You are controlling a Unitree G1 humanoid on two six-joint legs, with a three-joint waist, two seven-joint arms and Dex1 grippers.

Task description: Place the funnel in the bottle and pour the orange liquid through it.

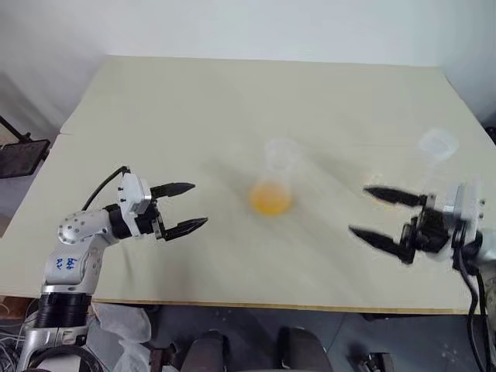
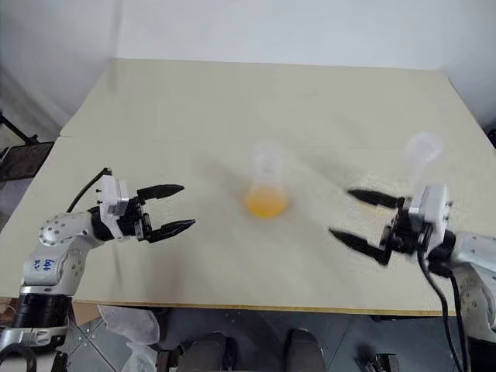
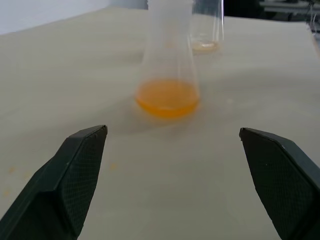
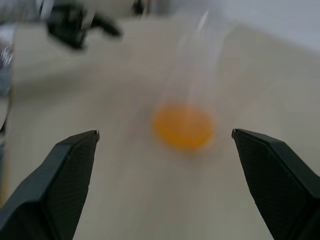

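So we've got both claws, left [image 1: 186, 206] and right [image 1: 373, 215], spread apart and empty; flask [image 1: 275, 180] of orange liquid [image 1: 270, 200] mid-table, possibly a second flask [image 1: 438, 147] near the right edge, liquid already poured.

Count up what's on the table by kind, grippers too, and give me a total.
Clear flasks: 2, one holding orange liquid mid-table, one nearly empty near the right gripper
Open grippers: 2, left gripper, right gripper
Funnels seen: 1
Total: 5
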